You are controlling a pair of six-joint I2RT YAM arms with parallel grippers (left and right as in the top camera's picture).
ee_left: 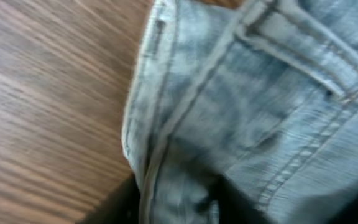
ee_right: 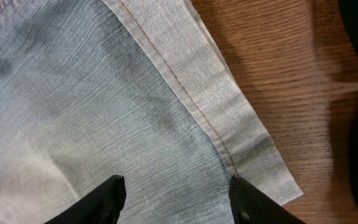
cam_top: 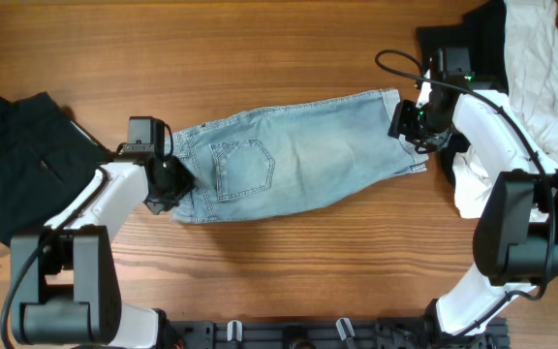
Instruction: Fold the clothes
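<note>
We are hovering the right fingers (ee_right: 104, 202), spread, over the jeans (cam_top: 298, 160) hem; the left fingers (ee_left: 120, 208) are flanking the waistband, but we cannot tell whether they are pinching it.

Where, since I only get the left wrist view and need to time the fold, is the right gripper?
Observer: The right gripper is at the hem end of the jeans, the far end from the left gripper.
Operator: Is it shut?
Observer: No. In its wrist view the fingers stand apart over flat denim.
Operator: Anything else near my side?
Observer: A black garment lies at the left of the table, apart from the jeans.
</note>
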